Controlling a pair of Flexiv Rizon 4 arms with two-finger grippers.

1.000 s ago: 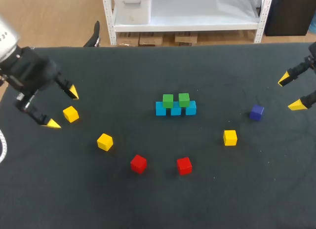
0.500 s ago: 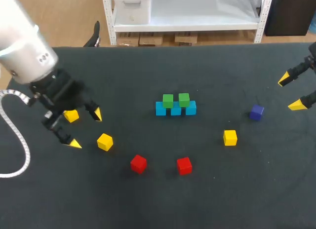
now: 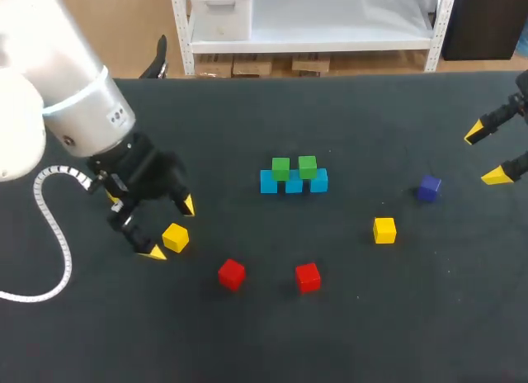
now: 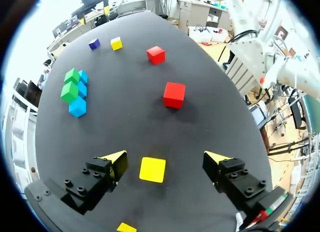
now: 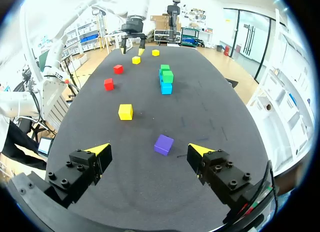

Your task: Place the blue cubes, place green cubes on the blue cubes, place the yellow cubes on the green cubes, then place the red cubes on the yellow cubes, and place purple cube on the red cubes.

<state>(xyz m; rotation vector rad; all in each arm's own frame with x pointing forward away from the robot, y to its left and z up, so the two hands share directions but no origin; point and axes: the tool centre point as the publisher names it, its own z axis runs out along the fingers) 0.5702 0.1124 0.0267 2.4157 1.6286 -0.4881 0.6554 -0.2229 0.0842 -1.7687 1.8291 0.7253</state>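
Where bare, seemingly matte black tabletop [image 3: 371, 127]

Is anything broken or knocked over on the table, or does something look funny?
No, nothing looks broken or knocked over. The green cubes sit flat on the blue cubes. The yellow cubes, red cubes and purple cube lie loose on the table, none of them tipped.
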